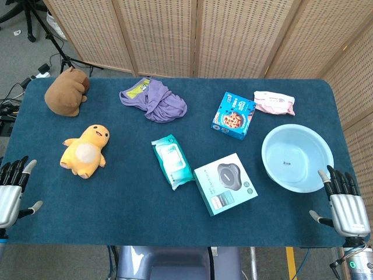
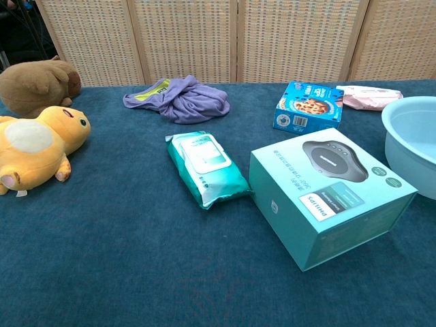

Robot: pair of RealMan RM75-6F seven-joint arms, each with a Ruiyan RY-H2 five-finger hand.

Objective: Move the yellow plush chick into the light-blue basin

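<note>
The yellow plush chick [image 1: 86, 151] lies on its back at the left of the blue table, also seen in the chest view [image 2: 35, 146]. The light-blue basin [image 1: 297, 157] stands empty at the right, and its rim shows at the chest view's right edge [image 2: 411, 133]. My left hand [image 1: 11, 186] hovers at the table's front left corner, fingers apart, holding nothing, well short of the chick. At the front right corner my right hand [image 1: 344, 203] is open too, just in front of the basin. Neither hand shows in the chest view.
A brown plush [image 1: 66, 91] sits behind the chick. A purple cloth [image 1: 155, 100], a wipes pack [image 1: 172, 161], a teal Philips box [image 1: 225, 183], a blue snack box [image 1: 233, 115] and a pink pack [image 1: 274, 102] lie between chick and basin.
</note>
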